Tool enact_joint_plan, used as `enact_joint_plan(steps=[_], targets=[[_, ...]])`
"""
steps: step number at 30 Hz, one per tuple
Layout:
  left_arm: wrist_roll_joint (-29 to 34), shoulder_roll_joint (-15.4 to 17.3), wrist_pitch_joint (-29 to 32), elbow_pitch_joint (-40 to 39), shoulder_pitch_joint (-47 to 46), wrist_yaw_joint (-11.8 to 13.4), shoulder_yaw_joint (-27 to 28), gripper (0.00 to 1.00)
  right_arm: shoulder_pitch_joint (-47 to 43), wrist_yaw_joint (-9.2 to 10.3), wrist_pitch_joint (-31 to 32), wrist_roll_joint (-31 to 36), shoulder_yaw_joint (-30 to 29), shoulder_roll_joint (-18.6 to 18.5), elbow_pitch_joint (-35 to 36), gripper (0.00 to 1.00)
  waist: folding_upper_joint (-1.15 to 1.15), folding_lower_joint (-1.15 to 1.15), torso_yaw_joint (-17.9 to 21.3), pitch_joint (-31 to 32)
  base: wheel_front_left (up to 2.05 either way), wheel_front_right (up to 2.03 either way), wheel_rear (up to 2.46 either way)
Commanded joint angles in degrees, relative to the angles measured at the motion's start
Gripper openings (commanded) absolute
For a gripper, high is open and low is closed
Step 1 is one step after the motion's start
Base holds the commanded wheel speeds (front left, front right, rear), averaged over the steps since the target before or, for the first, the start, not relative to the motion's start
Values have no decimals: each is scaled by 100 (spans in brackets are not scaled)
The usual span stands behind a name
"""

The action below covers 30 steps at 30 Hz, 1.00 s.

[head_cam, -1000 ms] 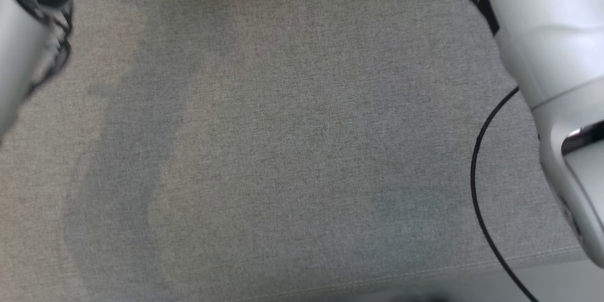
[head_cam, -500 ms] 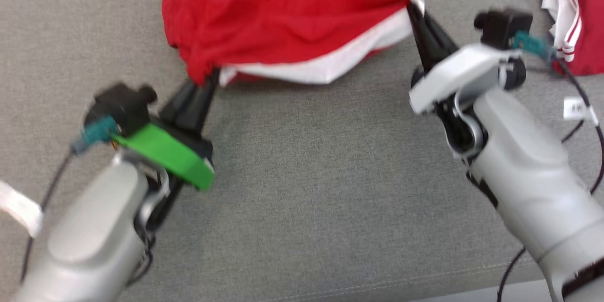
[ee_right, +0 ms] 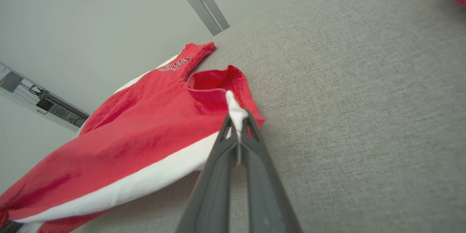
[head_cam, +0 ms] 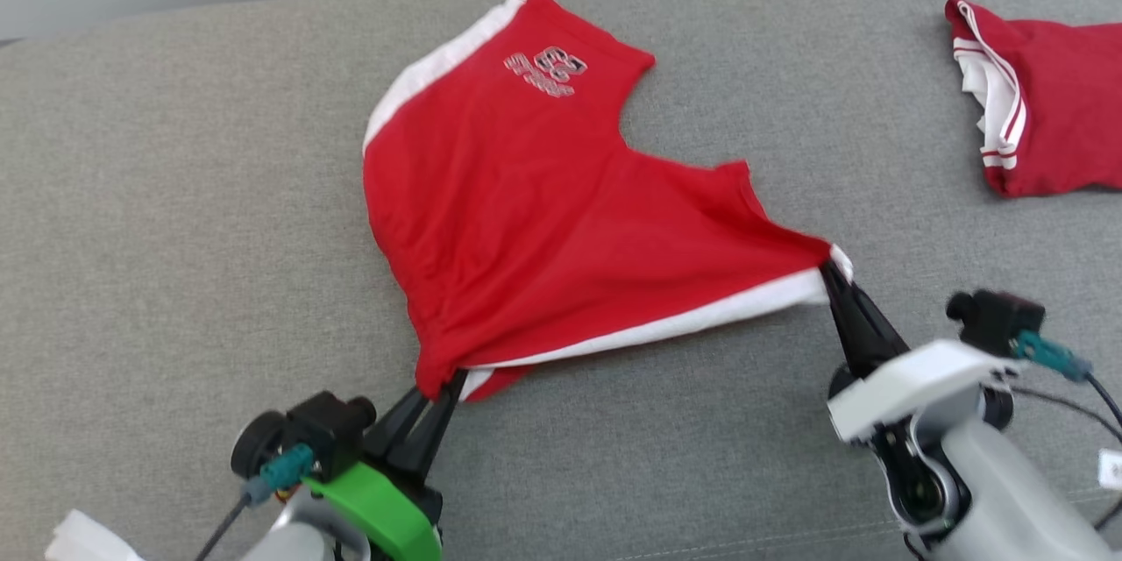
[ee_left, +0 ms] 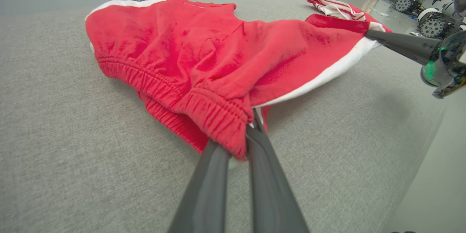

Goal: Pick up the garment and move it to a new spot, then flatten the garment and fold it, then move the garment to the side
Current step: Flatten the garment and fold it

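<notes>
A: What is different for us since a second ago?

B: Mostly our own head. It has tipped up, so the grey cushion (head_cam: 175, 193) now shows out to its far edge, where before we saw only bare cloth near the front seam. That is the camera moving, but our arms have moved the shorts too.

A: And the garment?

B: The red shorts (head_cam: 543, 219) lie across the middle of the cushion. One leg reaches toward the far edge, and the rest is drawn toward the near edge between our two arms. Half a second ago we saw only their lower part, and both holds look the same as they did then.

A: The other red piece?

B: A second red garment (head_cam: 1052, 105) sits by the right edge, well apart from ours.

A: Our pincers?

B: The left gripper (head_cam: 443, 390) is clamped on a corner of the gathered waistband (ee_left: 171, 91). The right gripper (head_cam: 833, 276) is pinched tight on the white tip of a leg hem. The white stripe (head_cam: 666, 324) runs between them.

A: What does that mean for the job?

B: We judge that we are mid-carry, or just setting down. The cloth near the waistband is bunched, so flattening and folding are not yet done.
</notes>
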<state>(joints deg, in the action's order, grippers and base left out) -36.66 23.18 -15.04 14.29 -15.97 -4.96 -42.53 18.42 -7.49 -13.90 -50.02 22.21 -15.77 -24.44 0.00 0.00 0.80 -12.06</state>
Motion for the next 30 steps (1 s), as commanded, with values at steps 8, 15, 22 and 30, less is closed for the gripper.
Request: enact_joint_plan(steps=[8,15,22,30], targets=[[184,32,-14,-276,627,63,-92,0,-1631,2,598,328,-1008,421,1375,0,0,0,-130,323,0,0,0],[245,-100,-14,-363,497,-8,-135,0,-1806,2,1198,732,-1781,911,2085,0,0,0,-188,333,0,0,0],[318,-252,-14,-419,179,-96,-160,0,-1085,2,1605,916,-2250,1110,2071,0,0,0,-376,253,0,0,0],[116,-459,0,-387,-375,-205,-242,0,473,2,1902,1266,-2622,1151,1262,0,0,0,-769,-75,0,0,0]])
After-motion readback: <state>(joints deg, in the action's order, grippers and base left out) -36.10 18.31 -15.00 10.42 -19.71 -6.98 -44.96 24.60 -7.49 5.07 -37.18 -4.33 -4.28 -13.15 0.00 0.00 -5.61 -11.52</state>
